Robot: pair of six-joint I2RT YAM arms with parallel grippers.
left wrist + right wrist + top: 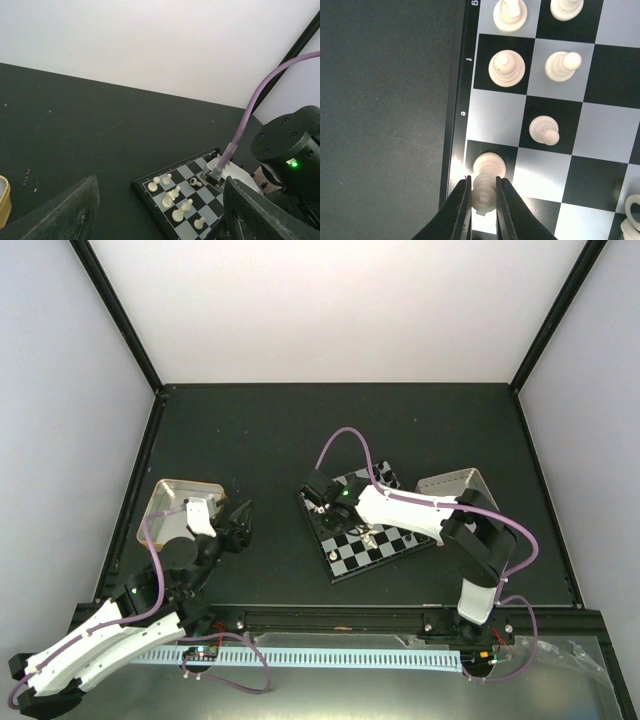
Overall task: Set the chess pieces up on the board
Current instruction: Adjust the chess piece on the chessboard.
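The board (350,560) lies right of centre, turned at an angle. Several cream-white chess pieces (506,67) stand on its squares near the lettered rim (461,100). My right gripper (483,197) is shut on a tall cream-white piece (489,167) whose base rests on a black edge square. One small cream piece (631,220) lies on its side at the lower right. My left gripper (160,215) hangs open and empty over the dark table, left of the board (150,192), its fingers (75,210) far apart. Some black pieces are in view.
A metal tray (185,495) sits at the left beside my left arm. A second tray (455,485) stands right of the board, behind my right arm. A purple cable (350,440) loops above the board. Black frame posts line the table's sides.
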